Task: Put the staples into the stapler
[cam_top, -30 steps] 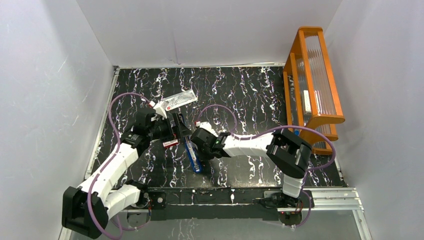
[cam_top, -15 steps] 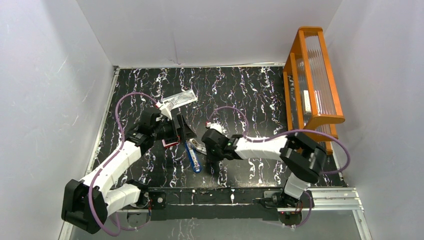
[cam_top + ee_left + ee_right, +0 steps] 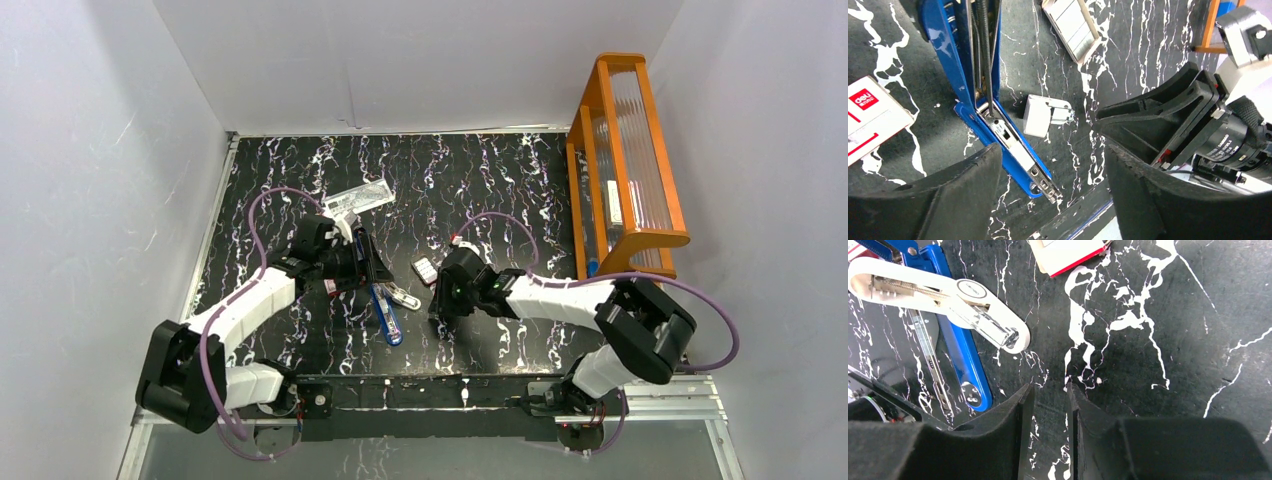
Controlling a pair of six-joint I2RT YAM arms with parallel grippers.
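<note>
Top external view has the stapler (image 3: 386, 313) lying open on the tabletop (image 3: 500, 190), low in the middle of the frame. Its white lid (image 3: 948, 295) is swung out to one side, so the silver rail (image 3: 1018, 152) is bare and ready. The staples (image 3: 1071, 29) are not in it yet. They sit in their small tray, just right of the stapler and a bit higher in the frame. The red-and-white sleeve (image 3: 870, 117) lies on the other side of the stapler.

The left end effector (image 3: 1050, 147) hangs over the stapler with its fingers wide apart and nothing between them. The right end effector (image 3: 1049, 387) is low over bare tabletop to the right of the stapler. Its fingers have only a thin gap, and they hold nothing.

I think the opening step is done and the loading step comes next. A strip has to be pinched out of the tray and laid straight along the rail. That will need a gentle, careful grip, because the strip is thin.

One second ago the right end effector was right on the stapler. Now it has backed off to the right, the white lid lies open, and the tray can be seen.
</note>
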